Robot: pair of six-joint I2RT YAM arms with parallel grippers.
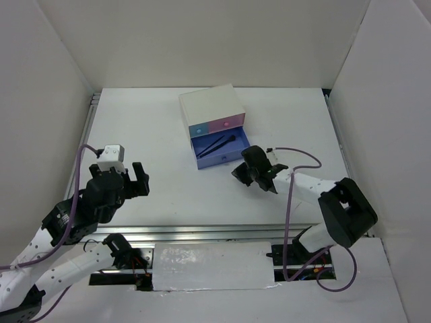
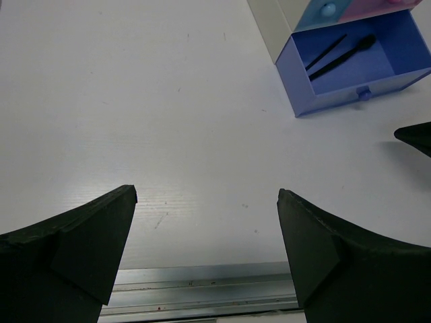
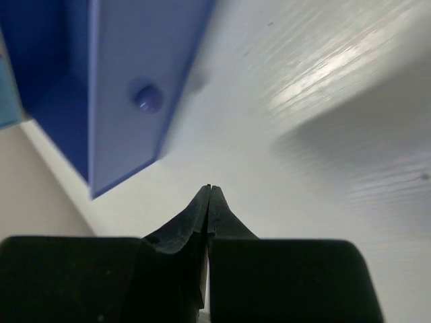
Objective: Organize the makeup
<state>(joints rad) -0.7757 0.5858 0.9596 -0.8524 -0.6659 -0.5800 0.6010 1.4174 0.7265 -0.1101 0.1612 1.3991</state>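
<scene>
White surface (image 1: 168,134) carries a white box (image 1: 210,106), its blue drawer (image 1: 222,160) pulled out. Left gripper (image 2: 207,195) gapes wide, empty. Right gripper (image 3: 209,190), near the drawer front, is pinched closed on nothing. Two thin black brushes (image 2: 343,59) lie in the drawer.
</scene>
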